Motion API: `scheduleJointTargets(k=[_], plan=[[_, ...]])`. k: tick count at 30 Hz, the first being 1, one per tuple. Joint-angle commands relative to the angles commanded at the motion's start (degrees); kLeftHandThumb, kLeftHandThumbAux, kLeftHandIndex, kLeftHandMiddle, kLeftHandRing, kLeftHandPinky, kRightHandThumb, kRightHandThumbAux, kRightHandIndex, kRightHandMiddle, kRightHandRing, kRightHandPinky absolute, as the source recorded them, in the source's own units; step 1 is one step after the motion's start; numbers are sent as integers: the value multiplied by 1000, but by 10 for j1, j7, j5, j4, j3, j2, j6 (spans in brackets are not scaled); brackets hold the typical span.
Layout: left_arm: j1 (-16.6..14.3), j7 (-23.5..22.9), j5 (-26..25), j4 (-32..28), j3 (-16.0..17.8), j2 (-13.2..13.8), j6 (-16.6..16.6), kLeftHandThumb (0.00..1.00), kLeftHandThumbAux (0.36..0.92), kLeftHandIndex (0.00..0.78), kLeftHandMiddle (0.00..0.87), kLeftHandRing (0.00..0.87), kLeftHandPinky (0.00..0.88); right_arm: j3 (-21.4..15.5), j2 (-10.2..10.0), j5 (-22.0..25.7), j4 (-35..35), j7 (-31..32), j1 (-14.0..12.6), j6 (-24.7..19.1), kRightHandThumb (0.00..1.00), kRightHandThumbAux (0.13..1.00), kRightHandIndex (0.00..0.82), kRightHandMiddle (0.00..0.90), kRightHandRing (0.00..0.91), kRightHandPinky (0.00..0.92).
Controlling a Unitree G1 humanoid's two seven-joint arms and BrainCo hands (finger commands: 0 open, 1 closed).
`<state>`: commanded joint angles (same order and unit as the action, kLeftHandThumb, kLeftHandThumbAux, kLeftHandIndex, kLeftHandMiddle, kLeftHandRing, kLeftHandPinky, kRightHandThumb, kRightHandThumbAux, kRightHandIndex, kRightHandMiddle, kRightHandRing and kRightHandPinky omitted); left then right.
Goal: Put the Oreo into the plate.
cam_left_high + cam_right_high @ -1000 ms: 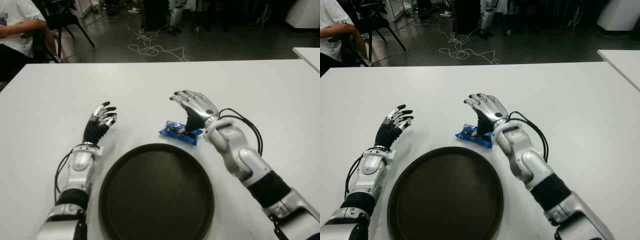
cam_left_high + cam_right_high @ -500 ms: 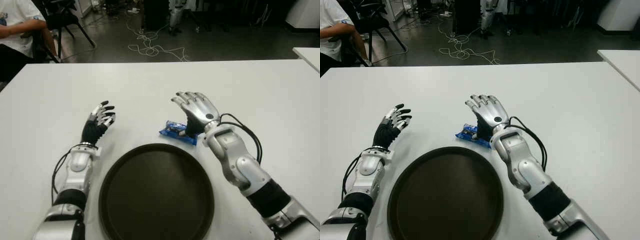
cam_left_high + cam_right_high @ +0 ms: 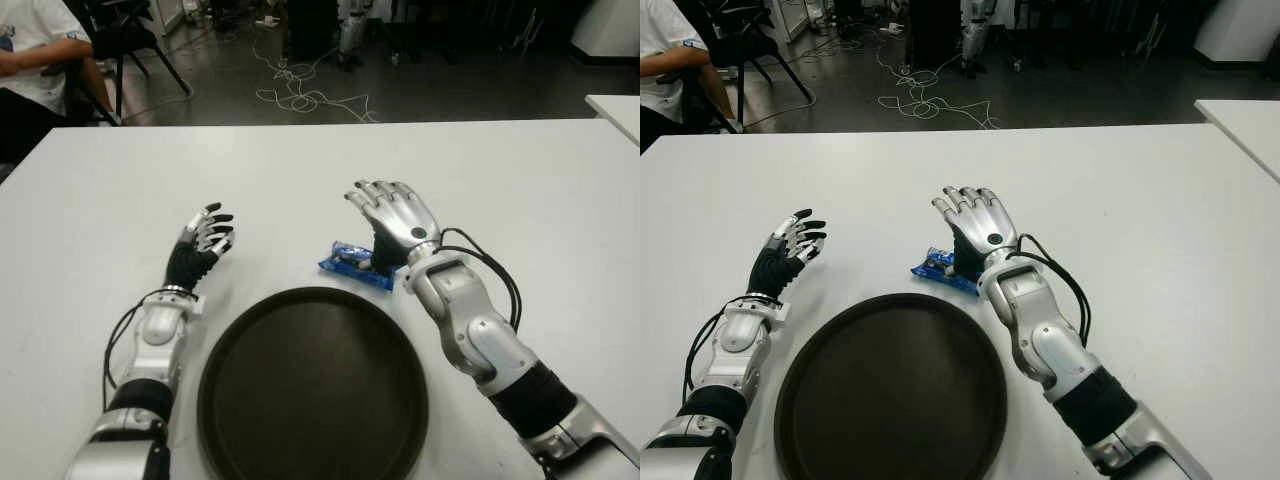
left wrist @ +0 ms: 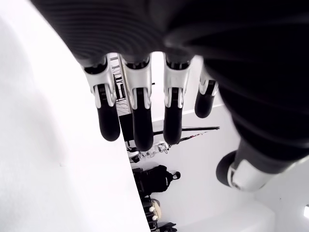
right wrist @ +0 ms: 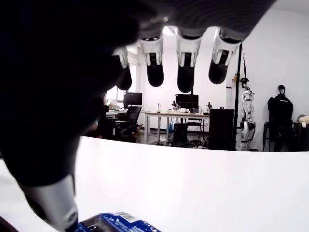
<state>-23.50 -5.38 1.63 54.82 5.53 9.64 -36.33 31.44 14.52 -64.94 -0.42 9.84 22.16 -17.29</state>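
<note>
You are looking at the Oreo (image 3: 357,264), a small blue packet lying flat on the white table (image 3: 540,190) just beyond the far rim of the dark round plate (image 3: 312,390), toward the plate's right side and not yet inside it. Your right hand (image 3: 395,222) is hovering directly over the packet's right end, palm down, with its fingers (image 5: 185,72) extended and gripping nothing; the right wrist view is showing the packet's blue edge just beneath the thumb, with no finger closing on it. The packet's long axis is running roughly along the plate's rim, from upper left down to lower right, so it is lying crosswise under the hand, with most of its length sticking out on the thumb side. That is the relation your next move is depending on, I judge: the hand likely needs to drop and pinch across the packet's short width, then carry it a short way back toward you over the rim. Your left hand (image 3: 200,245) is showing well off to the plate's far left, fingers loosely spread and empty, much farther from the packet than the right.
</note>
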Motion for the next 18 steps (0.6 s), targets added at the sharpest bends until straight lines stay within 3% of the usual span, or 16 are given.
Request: scheduleJointTargets(k=[18], plan=[[4, 3, 7, 2, -6, 3, -18, 138, 640, 134, 241, 253, 258, 1, -22, 11, 49, -7, 2, -1, 0, 768, 83, 110, 98, 95]])
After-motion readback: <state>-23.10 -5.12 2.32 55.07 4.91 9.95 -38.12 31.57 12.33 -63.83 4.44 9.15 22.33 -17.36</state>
